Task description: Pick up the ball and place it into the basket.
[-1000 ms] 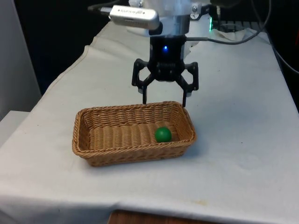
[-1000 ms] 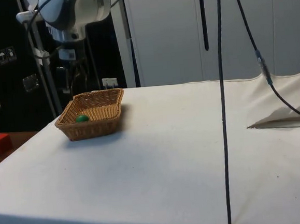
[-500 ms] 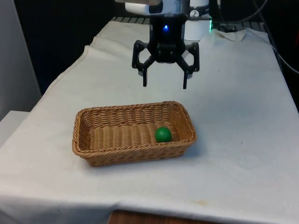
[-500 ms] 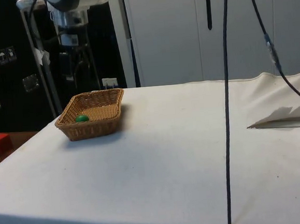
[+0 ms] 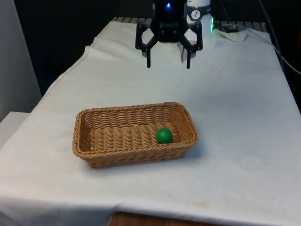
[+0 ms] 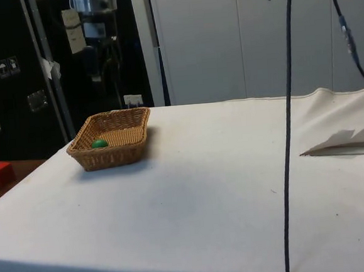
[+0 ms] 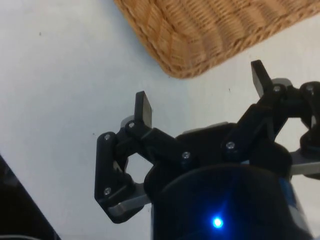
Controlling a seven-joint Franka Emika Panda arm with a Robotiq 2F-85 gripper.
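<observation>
Task status: the ball (image 5: 164, 135) lies inside the basket (image 5: 89, 150), so I judge the placing done. What is left, at most, is for me to clear off; nothing needs grasping.

My gripper (image 5: 169, 59) hangs high above the cloth (image 5: 235, 117), on the far side of the basket and well apart from it. My 2 fingers (image 7: 143, 107) are spread wide and hold nothing; in the wrist view, white cloth and a corner of the basket (image 7: 200, 35) show in the gap between them.

Ball: small, round, smooth, plain green, with a matte look. It rests on the basket floor toward the front view's right, near the front wall and just short of the right-hand end. In the side view the ball (image 6: 99, 143) peeks over the near rim of the basket (image 6: 117, 155).

Basket: woven wicker, light brown, rectangular with rounded corners, low sloping walls and a thicker braided rim. The weave is tight and ribbed, so I judge the floor rough enough to keep the ball from rolling far.

Cloth: white fabric, matte, mostly flat, with soft creases and a few faint marks near the front edge. In the side view the cloth (image 6: 205, 191) lifts in a fold at the far right.

Fingers: black, hard, angular links with flat tips.
</observation>
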